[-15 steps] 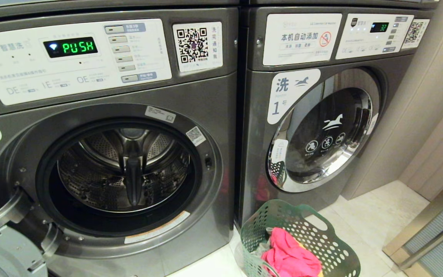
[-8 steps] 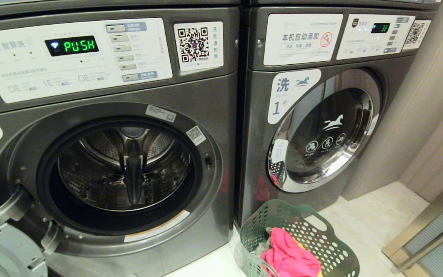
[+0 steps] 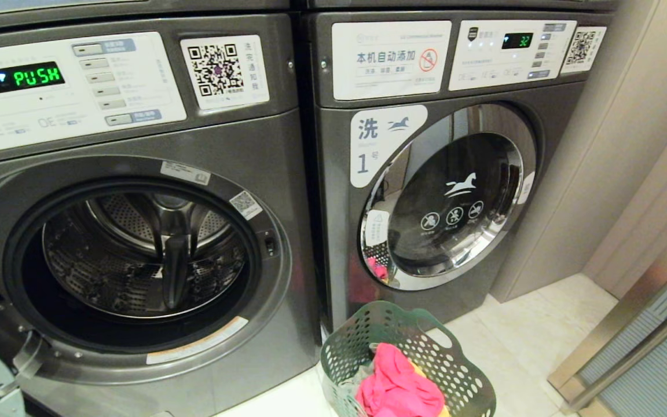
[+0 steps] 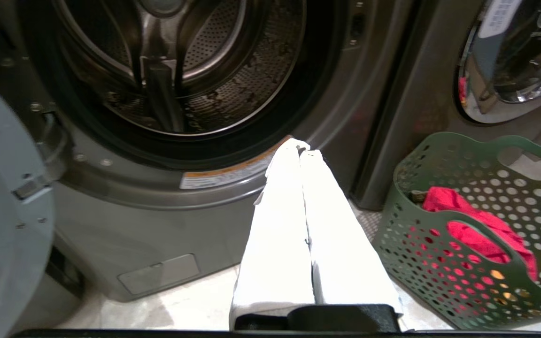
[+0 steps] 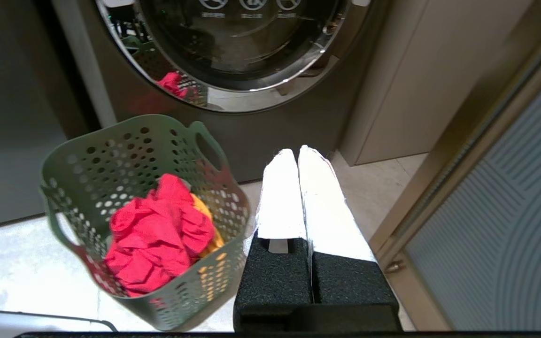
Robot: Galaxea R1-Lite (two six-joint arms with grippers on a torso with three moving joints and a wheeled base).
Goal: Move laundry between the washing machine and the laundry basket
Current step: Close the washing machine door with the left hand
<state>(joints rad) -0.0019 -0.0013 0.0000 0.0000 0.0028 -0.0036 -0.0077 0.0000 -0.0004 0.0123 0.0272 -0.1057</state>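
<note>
Camera shifted right; both end effectors [image 4: 299,149] [image 5: 297,152] closed, empty.

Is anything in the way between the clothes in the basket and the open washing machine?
Nothing visible is. The clothes lie on top in the basket on the floor, beside the washing machine. Its door is swung open to the side, and the drum looks empty.

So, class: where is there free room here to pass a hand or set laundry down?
The open drum looks empty; bare floor lies between basket and wall. The basket, holding pink cloth, is crowded.
</note>
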